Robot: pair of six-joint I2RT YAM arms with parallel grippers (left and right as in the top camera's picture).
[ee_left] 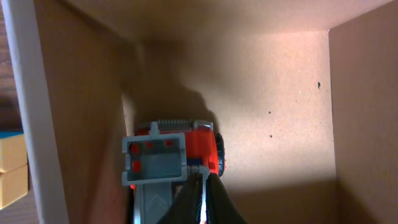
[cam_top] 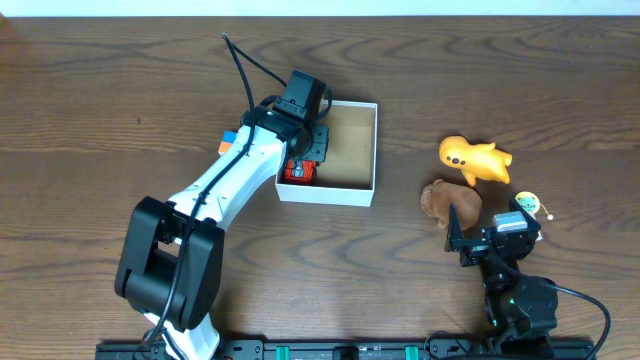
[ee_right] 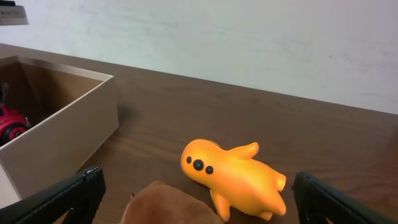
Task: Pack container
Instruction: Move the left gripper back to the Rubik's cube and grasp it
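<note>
The container (cam_top: 375,150), a low white box with a tan cardboard inside (ee_left: 273,124), sits mid-table; its near wall (ee_right: 68,134) shows in the right wrist view. A red and grey toy truck (cam_top: 298,172) (ee_left: 168,155) (ee_right: 11,121) lies in its near-left corner. My left gripper (cam_top: 305,150) (ee_left: 202,177) reaches down into the box, shut on a thin part at the truck's edge. My right gripper (cam_top: 490,225) (ee_right: 199,202) stands wide open and holds nothing. It hangs just over a brown plush toy (cam_top: 450,200) (ee_right: 168,205), with an orange figure (cam_top: 475,160) (ee_right: 236,174) lying beyond.
A small round green and yellow toy (cam_top: 528,205) lies right of the brown plush, close to my right gripper. A blue and orange block (cam_top: 228,142) (ee_left: 12,171) sits outside the box's left wall, partly under the left arm. The table is dark wood.
</note>
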